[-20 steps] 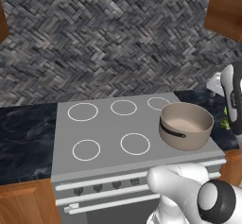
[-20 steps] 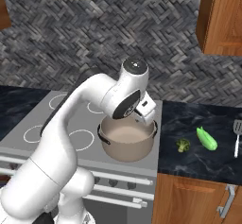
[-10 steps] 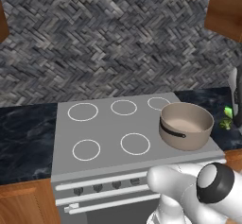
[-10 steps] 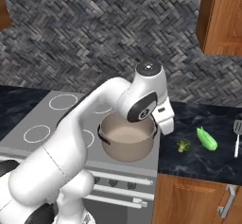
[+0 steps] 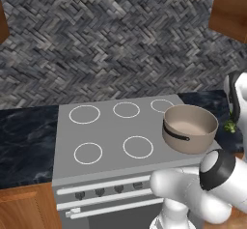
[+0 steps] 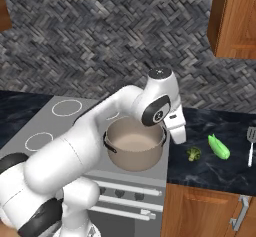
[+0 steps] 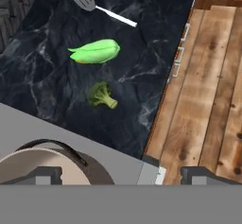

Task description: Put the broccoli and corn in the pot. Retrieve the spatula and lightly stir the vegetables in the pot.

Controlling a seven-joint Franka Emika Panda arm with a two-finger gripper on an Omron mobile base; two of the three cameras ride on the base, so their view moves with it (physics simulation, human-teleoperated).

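the broccoli (image 7: 101, 95) lies on the dark marble tabletop (image 7: 42, 81) with its pale stem pointing toward the tabletop's front edge, and just beyond it the corn (image 7: 95, 51), in a bright green husk, lies with its long axis roughly perpendicular to that edge. farther along lies the spatula (image 7: 98, 5), blade away from the edge, while the pot (image 6: 135, 143) sits on the stove's (image 5: 111, 141) near right corner. the hand (image 6: 176, 134) hangs over the tabletop just right of the pot, tilted down toward the vegetables, fingers spread wide and holding nothing.

Counter (image 7: 47, 95) – broccoli (image 7: 101, 95), corn (image 7: 96, 51), spatula (image 7: 97, 5).
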